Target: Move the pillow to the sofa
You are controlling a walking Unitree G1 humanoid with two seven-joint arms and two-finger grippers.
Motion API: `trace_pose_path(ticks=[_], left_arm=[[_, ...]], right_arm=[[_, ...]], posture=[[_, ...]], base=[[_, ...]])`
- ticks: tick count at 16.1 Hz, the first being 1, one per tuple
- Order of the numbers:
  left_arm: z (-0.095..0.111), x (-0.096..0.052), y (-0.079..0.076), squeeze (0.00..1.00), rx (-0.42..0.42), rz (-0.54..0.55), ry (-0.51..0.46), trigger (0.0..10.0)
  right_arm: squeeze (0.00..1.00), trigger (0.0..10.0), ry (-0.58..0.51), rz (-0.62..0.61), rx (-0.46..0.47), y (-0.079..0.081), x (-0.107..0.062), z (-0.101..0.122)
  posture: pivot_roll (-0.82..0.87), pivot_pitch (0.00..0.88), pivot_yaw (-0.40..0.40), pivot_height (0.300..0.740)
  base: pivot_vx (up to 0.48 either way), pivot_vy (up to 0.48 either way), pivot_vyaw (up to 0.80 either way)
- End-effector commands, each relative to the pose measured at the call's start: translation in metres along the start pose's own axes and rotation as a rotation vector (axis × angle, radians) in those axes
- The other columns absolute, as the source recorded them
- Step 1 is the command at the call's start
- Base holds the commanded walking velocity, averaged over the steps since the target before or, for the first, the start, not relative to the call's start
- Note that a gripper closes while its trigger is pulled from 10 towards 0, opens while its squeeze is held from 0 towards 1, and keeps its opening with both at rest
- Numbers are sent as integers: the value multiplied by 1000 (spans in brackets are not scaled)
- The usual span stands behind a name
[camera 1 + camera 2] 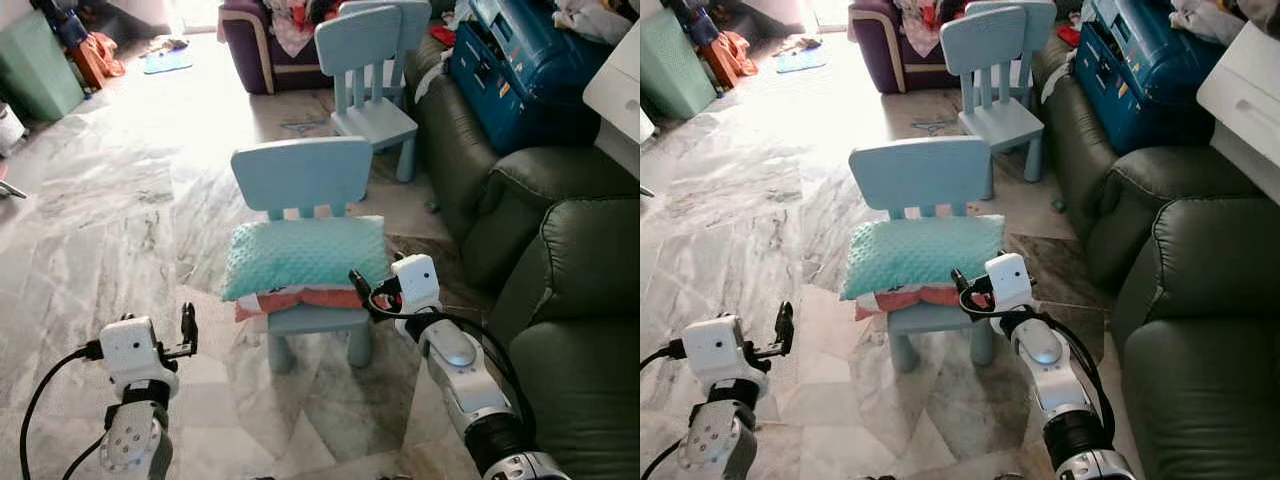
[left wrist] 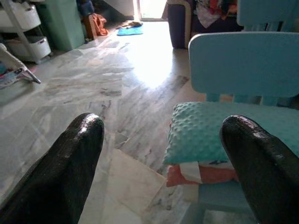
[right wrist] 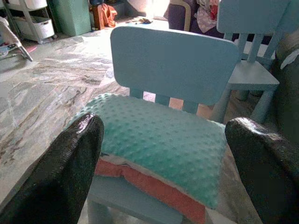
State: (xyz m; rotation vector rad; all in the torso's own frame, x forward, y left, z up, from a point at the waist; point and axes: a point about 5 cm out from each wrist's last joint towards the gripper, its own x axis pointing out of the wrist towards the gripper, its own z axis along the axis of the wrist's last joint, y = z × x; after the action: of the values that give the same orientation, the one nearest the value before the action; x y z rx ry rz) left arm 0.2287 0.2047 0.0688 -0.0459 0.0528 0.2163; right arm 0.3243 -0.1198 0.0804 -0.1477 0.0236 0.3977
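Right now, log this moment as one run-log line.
pillow: on small blue chair, ungrasped | right gripper: open, at pillow's corner | left gripper: open, apart | sofa: robot's right

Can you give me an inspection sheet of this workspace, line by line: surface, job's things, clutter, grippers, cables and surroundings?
Surface: marble-patterned tile floor, glare near the far doorway.
Job's things: teal pillow lies on the near blue chair, on top of an orange cushion; dark green sofa stands on the robot's right.
Clutter: blue suitcase on the sofa; second blue chair behind; clothes on a purple armchair.
Grippers: right gripper open, at the pillow's right corner; left gripper open, short of the chair.
Cables: black cables loop off both wrists.
Surroundings: green bin and orange bag at far left.
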Motion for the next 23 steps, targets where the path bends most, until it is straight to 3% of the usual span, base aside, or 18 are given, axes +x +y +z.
trace_pose_path(ticks=[1, 23], left_arm=[[-2, -3, 5, 0, -2, 18, 6, 10000], [-10, -8, 6, 0, -19, 59, 46, 10000]], right_arm=[[0, 10000, -12, 9, 1, 3, 0, 3], [0, 10000, 2, 26, -5, 5, -4, 0]], posture=[[-113, 123, 66, 740], [-116, 147, 59, 740]], base=[[270, 0, 0], [346, 0, 0]])
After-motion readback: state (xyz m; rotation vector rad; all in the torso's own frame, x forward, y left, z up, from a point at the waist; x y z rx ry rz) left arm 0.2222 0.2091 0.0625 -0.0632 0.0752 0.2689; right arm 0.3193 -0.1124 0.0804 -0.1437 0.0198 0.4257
